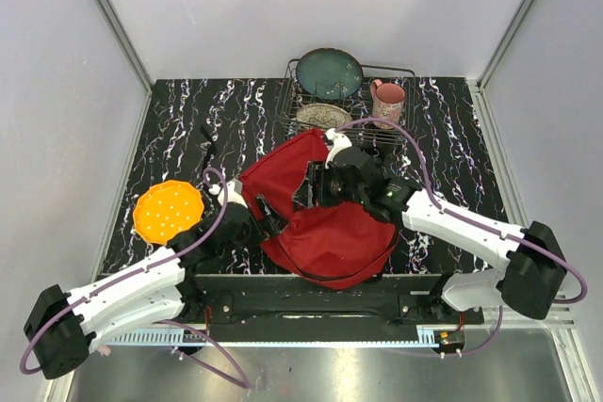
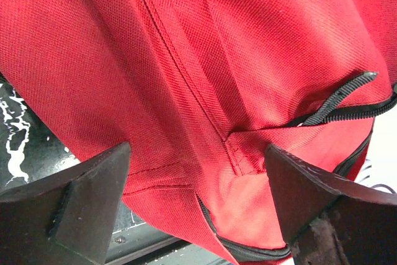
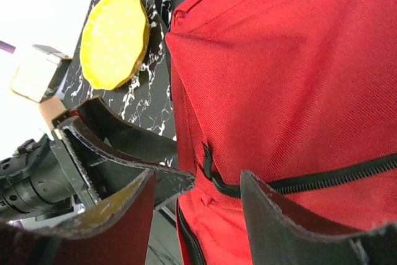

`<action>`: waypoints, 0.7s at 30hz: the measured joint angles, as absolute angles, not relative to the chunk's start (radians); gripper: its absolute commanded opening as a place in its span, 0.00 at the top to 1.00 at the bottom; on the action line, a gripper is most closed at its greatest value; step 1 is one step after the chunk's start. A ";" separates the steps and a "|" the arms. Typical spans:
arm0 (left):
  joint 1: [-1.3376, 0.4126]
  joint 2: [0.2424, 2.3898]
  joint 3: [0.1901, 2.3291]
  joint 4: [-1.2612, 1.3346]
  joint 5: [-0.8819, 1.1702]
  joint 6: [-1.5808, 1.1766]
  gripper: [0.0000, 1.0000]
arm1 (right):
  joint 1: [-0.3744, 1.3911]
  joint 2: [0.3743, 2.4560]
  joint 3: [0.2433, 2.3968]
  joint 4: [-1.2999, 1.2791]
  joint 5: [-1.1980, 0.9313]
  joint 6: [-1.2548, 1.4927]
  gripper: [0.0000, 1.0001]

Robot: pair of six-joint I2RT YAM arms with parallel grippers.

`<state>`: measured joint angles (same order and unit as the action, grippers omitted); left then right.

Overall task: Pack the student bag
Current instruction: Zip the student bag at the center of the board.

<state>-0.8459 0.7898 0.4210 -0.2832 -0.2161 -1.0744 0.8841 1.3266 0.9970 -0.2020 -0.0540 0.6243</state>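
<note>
The student bag [image 1: 330, 237], red with black zip trim, lies slumped at the table's near middle. My left gripper [image 1: 262, 223] is at its left edge. In the left wrist view the left gripper [image 2: 198, 181] stands wide open, with a red seam and a corner of the bag [image 2: 186, 60] between its fingers [image 2: 80, 206], not pinched. My right gripper [image 1: 303, 197] reaches over the bag from the right. In its own view the right gripper [image 3: 195, 200] is open astride the bag's [image 3: 279, 72] corner, near the end of the black zip [image 3: 206, 159].
An orange-yellow dimpled disc [image 1: 168, 211] lies on the black marbled table [image 1: 188, 129] left of the bag, also seen as the disc [image 3: 115, 38]. A wire rack [image 1: 405, 129] at the back holds a teal plate [image 1: 328, 72] and a patterned plate [image 1: 323, 117], with a pink mug [image 1: 386, 101].
</note>
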 measured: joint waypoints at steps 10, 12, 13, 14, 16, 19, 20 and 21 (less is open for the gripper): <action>-0.836 0.840 0.382 -0.188 -0.184 -1.105 0.39 | 0.885 1.411 1.002 -0.207 -0.089 0.614 0.51; -0.836 0.839 0.382 -0.185 -0.184 -1.102 0.43 | 0.885 1.415 1.002 -0.206 -0.093 0.614 0.52; -0.836 0.839 0.382 -0.185 -0.184 -1.100 0.44 | 0.885 1.415 1.002 -0.206 -0.094 0.614 0.52; -0.836 0.839 0.382 -0.186 -0.184 -1.100 0.44 | 0.885 1.417 1.002 -0.205 -0.097 0.614 0.52; -0.836 0.839 0.382 -0.187 -0.185 -1.097 0.48 | 0.885 1.425 1.002 -0.204 -0.099 0.614 0.54; -0.834 0.831 0.384 -0.195 -0.189 -1.092 0.52 | 0.886 1.434 1.002 -0.205 -0.097 0.614 0.53; -0.834 0.827 0.385 -0.196 -0.191 -1.090 0.53 | 0.886 1.433 1.002 -0.205 -0.096 0.614 0.53; -0.834 0.820 0.385 -0.199 -0.193 -1.088 0.56 | 0.886 1.432 1.002 -0.202 -0.095 0.612 0.54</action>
<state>-0.8345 0.8196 0.3855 -0.1993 -0.1928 -1.0882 0.8864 1.4319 1.0019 -0.2016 -0.0952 0.6125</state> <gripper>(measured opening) 0.486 0.465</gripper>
